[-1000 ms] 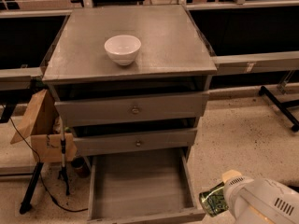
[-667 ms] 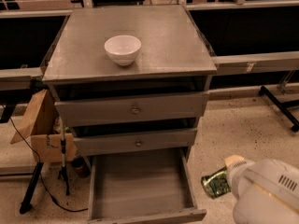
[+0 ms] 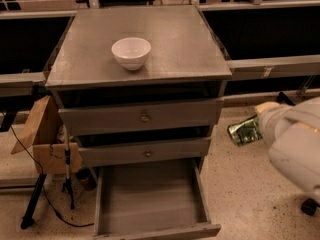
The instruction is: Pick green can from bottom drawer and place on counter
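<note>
The wide, shallow grey bottom drawer (image 3: 150,196) is pulled fully out toward 6 o'clock. Its bare floor is exposed, and its front lip is cut by the lower picture edge. The two knobbed grey drawers above it, the top drawer (image 3: 142,117) and the middle drawer (image 3: 145,153), are partly open. The flat grey, slightly glossy counter (image 3: 180,49) carries a round white ceramic bowl (image 3: 131,53) set toward 7 o'clock of its centre. Bare surface extends from the bowl to the right and front edges. At 3 o'clock of the cabinet, the speckled floor (image 3: 235,184) is unobstructed between the cabinet side and the bulky white arm (image 3: 295,144). At 9 o'clock, a brown cardboard box (image 3: 42,134) and a black tripod (image 3: 47,199) crowd the cabinet's left side. The two-finger gripper (image 3: 260,118) is clamped on the small, shiny, mottled green can (image 3: 244,130), which is tilted and off the floor, just beside the cabinet's right side and level with the gap between the two knobbed drawers. Only one pale fingertip (image 3: 265,106) shows, and the arm housing hides the rest. The arm is cut off at the right edge, with a dark caster (image 3: 310,206) partly visible below it. Compared with 0.7 s ago, the green can has risen from the level of the bottom drawer. The white bowl has not moved.
</note>
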